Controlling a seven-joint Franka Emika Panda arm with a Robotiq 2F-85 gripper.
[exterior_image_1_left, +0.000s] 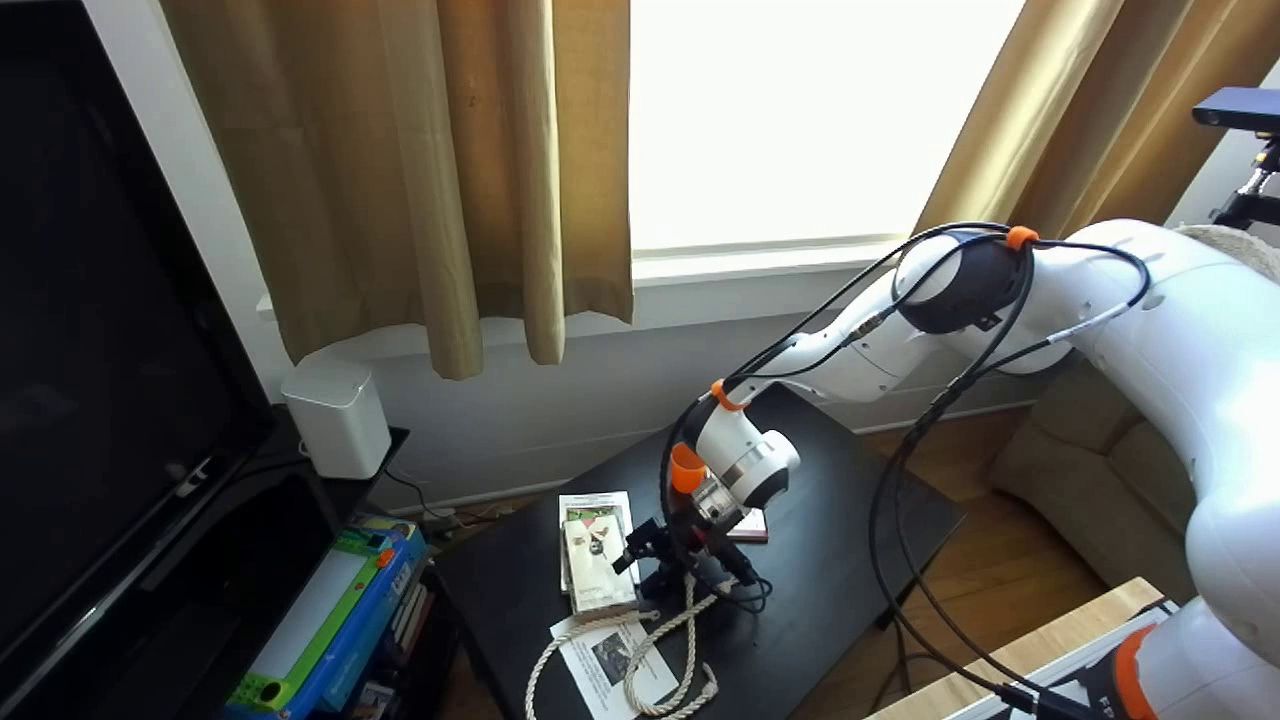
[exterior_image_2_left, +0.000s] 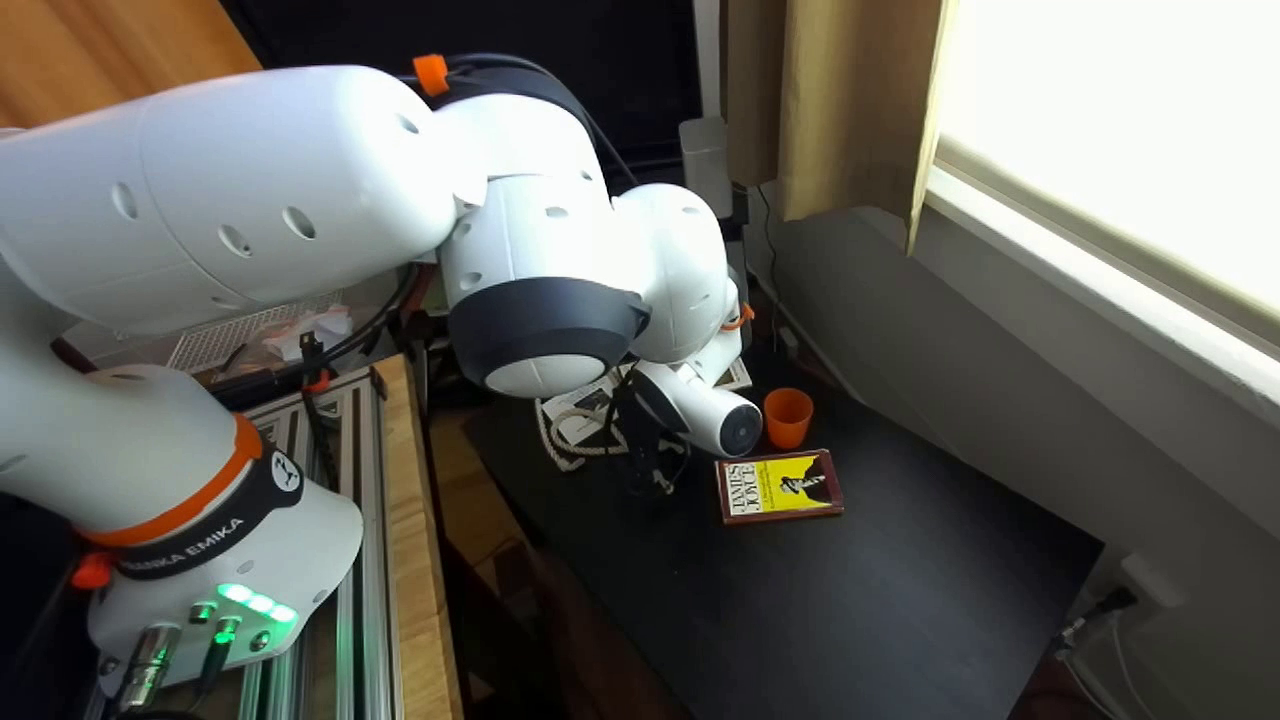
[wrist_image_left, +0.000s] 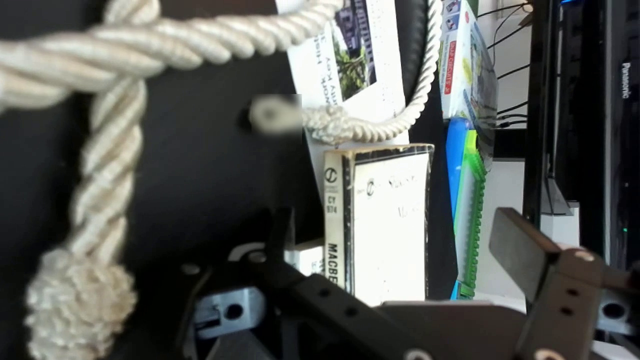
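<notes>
Standing here, I'm seeing the black two-fingered gripper (wrist_image_left: 400, 232) hanging low over the furniture w/ its fingers spread wide apart, nothing visibly clamped btwn them. A thick cream-and-black paperback (wrist_image_left: 390, 230), MACBE showing on its spine, is lying flat just ahead of the fingers; whether they're touching it I can't tell. It's seemingly resting partly on a white printed booklet (exterior_image_1_left: 620, 505). Prob. it's light, stiff as a block, bendy at the covers, slightly slick, its edges looking worn, so go easy; I'd be taking it squarely across spine & fore-edge. An off-white twisted rope (wrist_image_left: 110, 185) w/ knotted ends is looping close by, prob. limp & grippy, best held nr a knot; it's crossing a white printed sheet (exterior_image_1_left: 615, 660) w/ a photo. Further out, in an exterior view, an orange plastic cup (exterior_image_2_left: 788, 418) is standing upright nr a small yellow-and-brown book (exterior_image_2_left: 775, 488). They're all sitting on a smooth-looking black table (exterior_image_2_left: 900, 600), prob. a bit slidey. Beyond, a bright window (exterior_image_1_left: 800, 120) is glaring btwn long tan fabric curtains (exterior_image_1_left: 500, 180), & a big black flat TV (exterior_image_1_left: 100, 330) is standing nr a white rounded box (exterior_image_1_left: 338, 415).
</notes>
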